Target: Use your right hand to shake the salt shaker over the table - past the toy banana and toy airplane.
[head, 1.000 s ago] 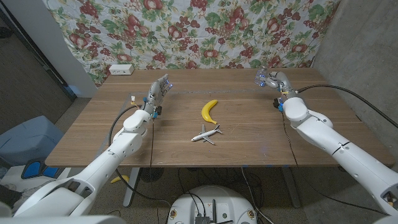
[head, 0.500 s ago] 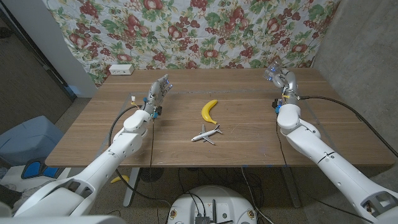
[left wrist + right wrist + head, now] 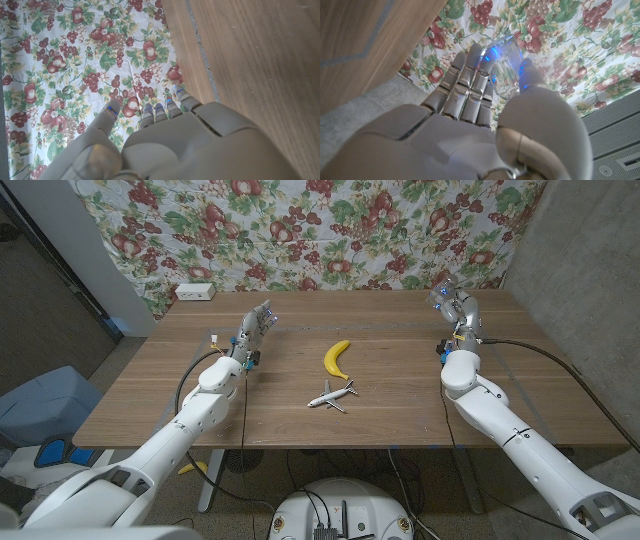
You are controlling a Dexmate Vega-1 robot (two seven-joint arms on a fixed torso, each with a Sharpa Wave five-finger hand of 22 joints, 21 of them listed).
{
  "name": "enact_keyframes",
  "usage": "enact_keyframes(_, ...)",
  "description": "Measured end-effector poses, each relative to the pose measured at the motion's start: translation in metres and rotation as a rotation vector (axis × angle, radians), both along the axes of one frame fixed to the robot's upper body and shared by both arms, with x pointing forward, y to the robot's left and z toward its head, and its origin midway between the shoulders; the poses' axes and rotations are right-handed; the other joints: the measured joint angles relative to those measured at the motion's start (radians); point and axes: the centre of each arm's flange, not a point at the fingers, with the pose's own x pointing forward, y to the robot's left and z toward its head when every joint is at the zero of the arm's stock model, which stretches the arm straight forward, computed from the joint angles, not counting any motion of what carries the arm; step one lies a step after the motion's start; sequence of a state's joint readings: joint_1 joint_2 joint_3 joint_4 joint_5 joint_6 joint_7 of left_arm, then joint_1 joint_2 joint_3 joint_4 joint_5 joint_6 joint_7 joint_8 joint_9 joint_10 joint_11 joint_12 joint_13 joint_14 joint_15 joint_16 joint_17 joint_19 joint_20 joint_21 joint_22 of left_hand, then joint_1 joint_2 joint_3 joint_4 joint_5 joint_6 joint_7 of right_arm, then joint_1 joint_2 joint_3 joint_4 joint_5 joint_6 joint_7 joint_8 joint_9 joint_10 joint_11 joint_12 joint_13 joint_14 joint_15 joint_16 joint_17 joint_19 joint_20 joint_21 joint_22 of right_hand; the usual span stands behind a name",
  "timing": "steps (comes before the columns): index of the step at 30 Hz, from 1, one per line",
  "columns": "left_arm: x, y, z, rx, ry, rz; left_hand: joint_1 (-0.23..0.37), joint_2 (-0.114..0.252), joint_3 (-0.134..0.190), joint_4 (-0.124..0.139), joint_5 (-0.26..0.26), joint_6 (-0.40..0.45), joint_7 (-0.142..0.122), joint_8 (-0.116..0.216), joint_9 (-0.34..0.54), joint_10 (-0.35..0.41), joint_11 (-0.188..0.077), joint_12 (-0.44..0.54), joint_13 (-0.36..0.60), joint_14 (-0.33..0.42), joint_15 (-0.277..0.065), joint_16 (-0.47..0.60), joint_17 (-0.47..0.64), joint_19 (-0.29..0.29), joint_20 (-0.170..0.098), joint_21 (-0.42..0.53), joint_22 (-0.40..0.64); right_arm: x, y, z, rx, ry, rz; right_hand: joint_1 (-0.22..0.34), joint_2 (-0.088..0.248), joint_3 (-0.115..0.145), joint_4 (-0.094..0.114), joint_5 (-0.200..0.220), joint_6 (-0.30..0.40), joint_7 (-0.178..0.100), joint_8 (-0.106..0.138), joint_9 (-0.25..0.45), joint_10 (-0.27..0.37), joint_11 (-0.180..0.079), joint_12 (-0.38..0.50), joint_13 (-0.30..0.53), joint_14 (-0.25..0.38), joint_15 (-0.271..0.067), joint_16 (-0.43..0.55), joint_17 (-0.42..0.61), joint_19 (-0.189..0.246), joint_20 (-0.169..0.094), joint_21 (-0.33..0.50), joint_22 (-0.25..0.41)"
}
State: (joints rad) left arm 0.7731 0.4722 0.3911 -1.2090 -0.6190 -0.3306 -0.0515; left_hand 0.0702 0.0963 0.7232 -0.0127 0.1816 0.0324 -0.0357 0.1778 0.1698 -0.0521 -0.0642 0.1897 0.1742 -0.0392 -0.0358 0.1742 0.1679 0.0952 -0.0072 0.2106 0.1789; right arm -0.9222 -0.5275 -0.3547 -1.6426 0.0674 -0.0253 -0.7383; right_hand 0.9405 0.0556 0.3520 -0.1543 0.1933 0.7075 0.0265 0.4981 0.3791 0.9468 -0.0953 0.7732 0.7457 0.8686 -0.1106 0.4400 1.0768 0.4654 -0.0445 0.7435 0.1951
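Note:
My right hand (image 3: 455,308) is raised over the table's far right part and grips the clear glass salt shaker (image 3: 438,297). In the right wrist view the salt shaker (image 3: 506,70) sits between the thumb and fingers of the right hand (image 3: 470,125). The yellow toy banana (image 3: 336,357) lies mid-table, and the small white toy airplane (image 3: 332,395) lies just in front of it. Both toys are to the left of the right hand. My left hand (image 3: 255,326) is at the far left of the table, fingers apart and holding nothing; the left hand (image 3: 165,145) faces the floral cloth.
The wooden table (image 3: 400,410) ends at a floral cloth backdrop (image 3: 320,230). A white power strip (image 3: 194,292) lies at the back left corner. A grey wall (image 3: 590,270) stands to the right.
My right hand has swung with the salt shaker from further left to the right and slightly back; the forearm now points more steeply away. The left arm, banana and airplane have not moved.

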Motion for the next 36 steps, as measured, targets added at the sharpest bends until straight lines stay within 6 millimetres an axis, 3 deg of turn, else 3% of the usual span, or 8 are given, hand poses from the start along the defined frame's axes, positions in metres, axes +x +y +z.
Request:
enact_keyframes(5,0.000,0.000,0.000,0.000,-0.002,-0.003,0.000,0.000,0.000,0.000,0.000,0.000,0.000,0.000,0.000,0.000,0.000,0.000,0.000,0.000,0.000,0.000,0.000,0.000,0.000,0.000,0.000,-0.006,-0.004,0.015,-0.038,-0.028,-0.006,0.000,0.000,0.000,0.000,0.000,0.000,0.000,-0.001,0.000,0.000,0.000,0.000,0.003,0.000,0.000,-0.008,0.000,-0.003,-0.003,0.004,0.000)
enact_keyframes(6,0.001,0.001,0.001,-0.001,-0.002,0.000,0.000,0.000,0.000,0.000,0.000,0.000,0.000,0.000,0.000,0.000,0.000,0.000,0.000,0.000,0.000,0.000,0.000,0.000,0.000,0.000,0.000,0.006,0.001,0.008,-0.089,0.080,0.047,0.000,0.000,0.000,0.000,0.000,0.000,0.000,-0.001,0.000,0.000,0.000,0.000,0.003,0.000,0.000,-0.008,0.000,-0.004,-0.004,0.004,0.000)
enact_keyframes(12,0.001,0.001,0.001,0.000,-0.002,0.000,0.000,0.000,0.000,0.000,0.000,0.000,0.000,0.000,0.000,0.000,0.000,0.000,0.000,0.000,0.000,0.000,0.000,0.000,0.000,0.000,0.000,0.012,0.004,0.015,-0.174,0.153,0.099,0.000,0.000,0.000,0.000,0.000,0.000,0.000,-0.004,0.000,0.000,0.000,-0.004,0.000,0.000,0.000,-0.011,0.005,-0.004,-0.004,0.008,0.000)
enact_keyframes(24,0.001,0.001,0.002,0.000,-0.003,-0.001,0.000,0.000,0.000,0.000,0.000,0.000,0.000,0.000,0.000,0.000,0.000,0.000,0.000,0.000,0.000,0.000,0.000,0.000,0.000,0.000,0.000,0.019,0.009,0.034,-0.372,0.319,0.202,0.000,0.000,0.000,0.000,0.000,0.000,0.000,-0.005,0.004,0.000,0.000,-0.004,0.007,0.000,0.000,-0.015,0.009,-0.011,0.003,0.015,0.000)
enact_keyframes(36,-0.001,0.000,0.004,-0.001,-0.009,-0.002,0.000,0.000,0.000,0.000,0.000,0.000,0.000,0.000,0.000,0.000,0.000,0.000,0.000,0.000,0.000,0.000,0.000,0.000,0.000,0.000,0.000,0.021,0.011,0.036,-0.470,0.444,0.256,0.000,0.000,0.000,0.000,-0.001,0.000,0.000,-0.002,0.004,0.000,0.000,-0.004,0.007,0.000,0.000,-0.023,0.014,-0.016,-0.002,0.019,0.000)
